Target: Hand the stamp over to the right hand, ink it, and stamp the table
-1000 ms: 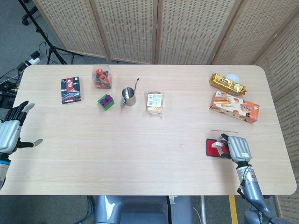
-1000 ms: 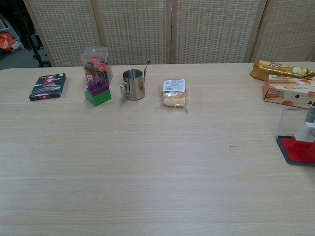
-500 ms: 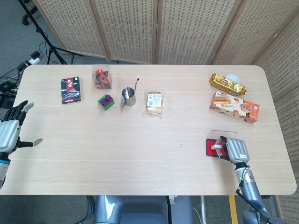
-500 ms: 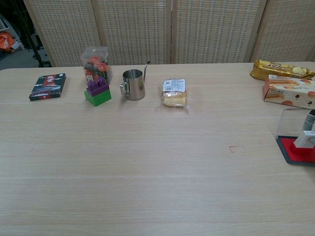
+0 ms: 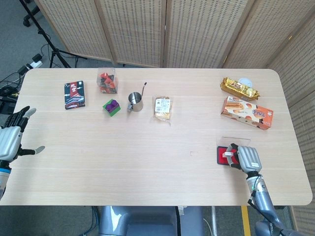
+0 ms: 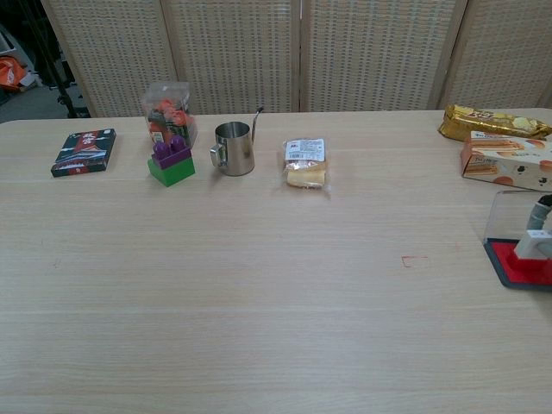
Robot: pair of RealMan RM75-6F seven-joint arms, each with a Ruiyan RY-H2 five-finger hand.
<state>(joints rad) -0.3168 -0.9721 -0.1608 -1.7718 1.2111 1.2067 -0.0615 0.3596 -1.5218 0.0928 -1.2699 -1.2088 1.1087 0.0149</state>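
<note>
Your right hand [image 5: 248,158] has its fingers clamped on the stamp [image 6: 534,244], which sits on the red ink pad [image 6: 520,266] near the counter's [image 5: 157,162] right edge. Your left hand [image 5: 10,137] hangs well left of the pad, off the counter's edge, fingers apart and holding nothing.

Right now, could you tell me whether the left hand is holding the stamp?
No, the left hand is open at the table's left edge, holding nothing, far from the ink pad.

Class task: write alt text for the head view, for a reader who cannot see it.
Seen from above, the robot's right hand holds a white stamp on a red ink pad near the right end of a wooden table. Its left hand hangs open off the left edge; snacks and toys line the far side.
</note>
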